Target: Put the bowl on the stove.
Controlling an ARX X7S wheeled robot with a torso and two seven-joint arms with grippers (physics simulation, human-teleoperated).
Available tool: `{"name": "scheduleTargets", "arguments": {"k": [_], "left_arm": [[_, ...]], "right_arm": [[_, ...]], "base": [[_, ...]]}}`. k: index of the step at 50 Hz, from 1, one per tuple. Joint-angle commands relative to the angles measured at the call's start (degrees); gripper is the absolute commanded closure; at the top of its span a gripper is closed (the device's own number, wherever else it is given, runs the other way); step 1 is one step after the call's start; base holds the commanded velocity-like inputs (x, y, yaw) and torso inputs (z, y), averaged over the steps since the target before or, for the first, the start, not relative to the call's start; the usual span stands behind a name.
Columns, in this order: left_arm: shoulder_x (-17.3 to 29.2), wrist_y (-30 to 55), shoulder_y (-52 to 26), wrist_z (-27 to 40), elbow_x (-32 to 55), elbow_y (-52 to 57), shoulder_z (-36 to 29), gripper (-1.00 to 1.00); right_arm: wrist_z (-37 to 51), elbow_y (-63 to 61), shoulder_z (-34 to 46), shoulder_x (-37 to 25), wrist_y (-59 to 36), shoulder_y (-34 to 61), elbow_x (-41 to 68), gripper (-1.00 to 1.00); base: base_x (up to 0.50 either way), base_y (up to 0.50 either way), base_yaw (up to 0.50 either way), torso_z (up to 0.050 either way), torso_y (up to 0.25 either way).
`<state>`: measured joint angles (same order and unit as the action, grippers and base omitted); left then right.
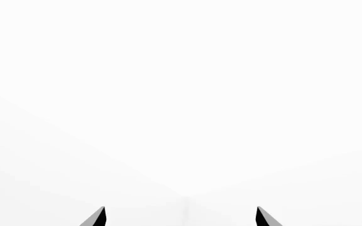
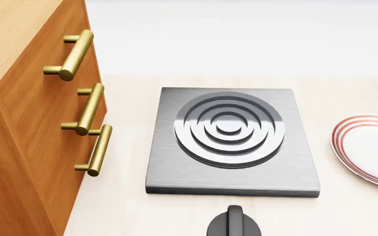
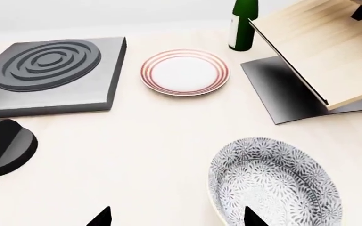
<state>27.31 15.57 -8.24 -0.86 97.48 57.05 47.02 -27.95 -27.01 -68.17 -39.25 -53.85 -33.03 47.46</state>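
Note:
The stove [image 2: 232, 142] is a dark grey square slab with one ringed burner, in the middle of the head view; it also shows in the right wrist view [image 3: 52, 73]. The bowl [image 3: 275, 186], white with fine dark grey speckles, stands on the pale table in the right wrist view only. My right gripper [image 3: 176, 219] is open and empty; one fingertip [image 3: 251, 218] sits over the bowl's near rim. My left gripper [image 1: 181, 217] is open and empty, facing a blank white surface. Neither gripper shows in the head view.
A black round knob [image 2: 234, 223] lies in front of the stove, also in the right wrist view [image 3: 5, 147]. A white plate with red rings [image 2: 371, 150] lies right of the stove. A wooden drawer cabinet [image 2: 25, 123] stands left. A green bottle [image 3: 244, 26] and a tilted wooden stand [image 3: 322, 52] lie beyond the bowl.

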Motion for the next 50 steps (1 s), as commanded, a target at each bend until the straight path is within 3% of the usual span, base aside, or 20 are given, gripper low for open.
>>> {"name": "scheduleTargets", "arguments": {"k": [1,24,50], "left_arm": [[-1.26,-0.07,0.08,-1.24,-1.05,0.07,1.40,-1.00],[-1.37,0.16,0.29,-1.64,-1.22,-0.07,1.62,-1.00],[-1.32,0.24,0.37,-1.97,-0.83,0.18,1.80,-1.00]], "right_arm": [[0.53,1.18,0.76,0.65,0.55,1.09,-3.56,-1.00],[9.61,9.25,18.60,-4.02,1.98,14.29,-9.21,-1.00],[14.83,18.39,26.02,-3.47,4.19,21.87,-13.16,-1.00]], "base": [[0.00,0.00,0.00,0.000,0.000],[0.00,0.00,0.00,0.000,0.000],[0.00,0.00,0.00,0.000,0.000]]}}
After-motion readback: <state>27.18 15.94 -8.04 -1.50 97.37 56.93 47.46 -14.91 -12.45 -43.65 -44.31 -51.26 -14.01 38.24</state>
